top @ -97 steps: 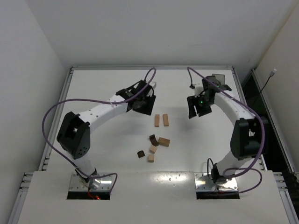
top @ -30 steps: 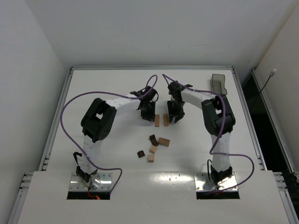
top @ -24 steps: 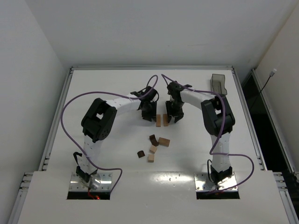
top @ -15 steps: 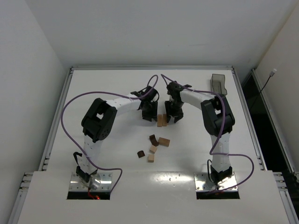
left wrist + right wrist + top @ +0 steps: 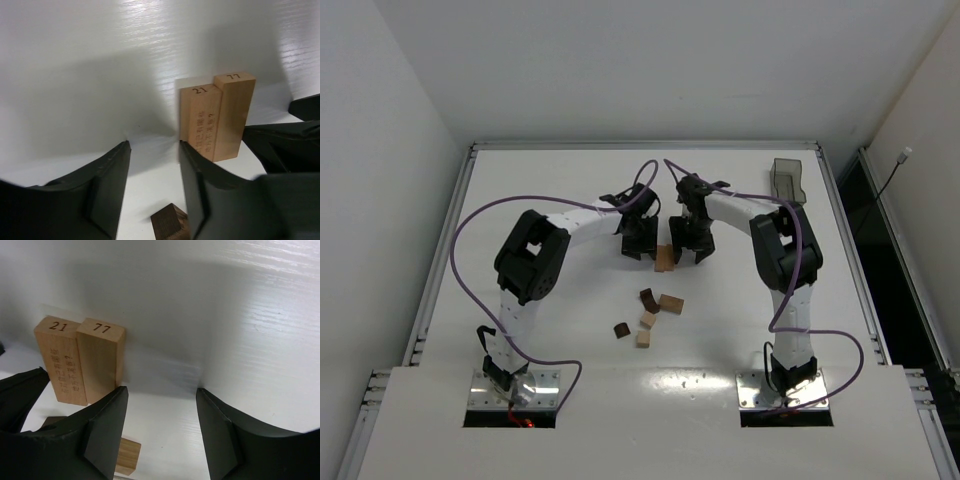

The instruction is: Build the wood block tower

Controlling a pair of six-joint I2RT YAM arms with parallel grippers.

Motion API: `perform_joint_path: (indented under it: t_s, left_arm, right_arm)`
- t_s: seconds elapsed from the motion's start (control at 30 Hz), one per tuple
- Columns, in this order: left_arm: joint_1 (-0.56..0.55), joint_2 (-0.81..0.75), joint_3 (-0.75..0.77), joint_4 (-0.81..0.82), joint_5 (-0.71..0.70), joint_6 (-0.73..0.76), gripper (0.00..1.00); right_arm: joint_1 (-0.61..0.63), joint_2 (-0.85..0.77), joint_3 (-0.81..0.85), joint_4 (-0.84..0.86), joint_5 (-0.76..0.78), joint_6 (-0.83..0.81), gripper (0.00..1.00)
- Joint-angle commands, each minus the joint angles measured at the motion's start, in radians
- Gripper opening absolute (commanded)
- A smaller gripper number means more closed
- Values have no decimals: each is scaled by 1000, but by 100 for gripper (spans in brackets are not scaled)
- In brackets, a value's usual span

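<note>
Our left gripper and right gripper are both open and hold nothing; the two tan bars lie touching side by side between them on the table; if we push hard, they could slide crooked.

dark block cut by bottom edge, side lettering on bar illegible

The overhead view is brightly and evenly lit from above, and only short, soft shadows are cast on the white table top. In both wrist views broad grey shadows are spread, streaky glare is seen near the upper edge, and the numbers on the two light tan wooden bars are rendered sharply.
</note>
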Motion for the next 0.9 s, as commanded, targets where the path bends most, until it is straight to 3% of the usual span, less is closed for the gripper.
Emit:
perform_joint_path:
  t_s: [0.0, 0.87]
  left_arm:
    - [-12, 59, -5, 8, 8, -13, 45]
    - [16, 31, -82, 8, -41, -22, 50]
  right_arm:
    - [29, 37, 0, 43, -53, 22, 56]
    - [57, 103, 112, 12, -33, -5, 56]
